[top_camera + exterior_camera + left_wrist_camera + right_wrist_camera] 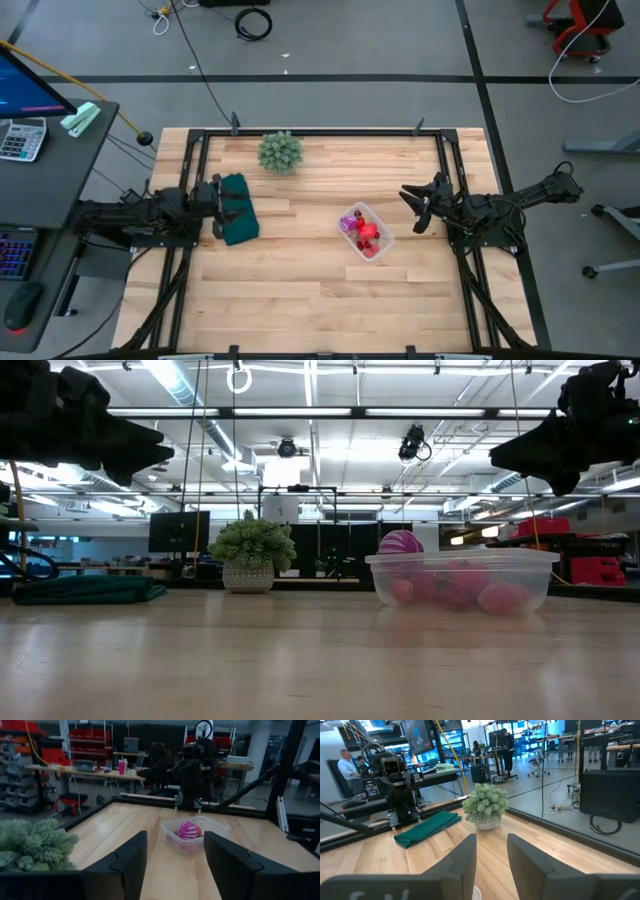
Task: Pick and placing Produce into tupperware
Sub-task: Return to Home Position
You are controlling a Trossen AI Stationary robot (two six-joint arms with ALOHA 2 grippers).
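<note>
High view coverage was where the clear plastic tub (382,222) could best be placed: right of the middle of the table (300,300), near the right claw (410,208), and set at a slant to the boards. Red strawberry-like pieces (368,238) and a purple-pink striped ball (352,222) were seen inside it, and no loose produce was made out on the bare wood in any view. The right claw was held above the table toward its right edge, its fingers spread apart with nothing between them, as the right wrist view confirmed. The left claw (224,208) was found toward the left edge, hung over the dark green folded cloth (242,222), its fingers parted wide and likewise empty. The filling was therefore judged to be done, with both arms already withdrawn to their rest pose. Height should be kept while each arm rests at its own side. The right claw deserved the most care, since a dip or swing toward the light tub could tip it and spill the fruit. The left claw should be kept off the cloth so that no fold is snagged. The spiky green plant (280,152) was judged well apart from both claws.
</note>
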